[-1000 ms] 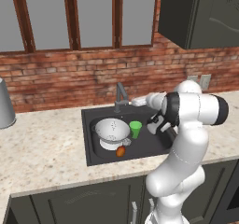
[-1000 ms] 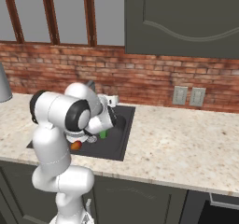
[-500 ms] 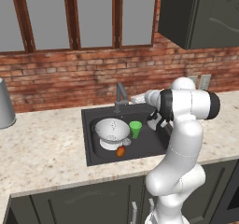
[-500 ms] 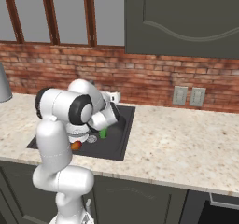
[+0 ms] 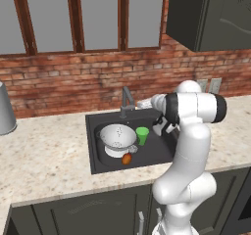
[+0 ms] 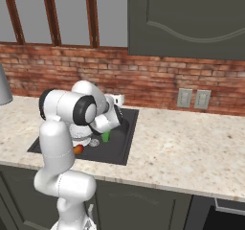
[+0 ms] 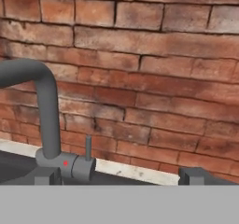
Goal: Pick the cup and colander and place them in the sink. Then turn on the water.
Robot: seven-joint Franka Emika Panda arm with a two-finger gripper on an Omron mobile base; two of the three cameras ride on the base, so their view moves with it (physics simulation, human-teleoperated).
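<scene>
Motion is seen against the earlier frames: the forearm has shifted only slightly, and the hand has stayed in about the same spot over the sink near the faucet. The gripper is spread to its full width, its two dark fingertips set far apart, with nothing held or touched. In the hand view, the faucet stands at about 10 o'clock from the gripper, near but apart, its small lever upright beside the base. The cup stands upright in the basin, just beside the colander at its 3 o'clock; an orange item lies at the colander's 5 o'clock.
</scene>
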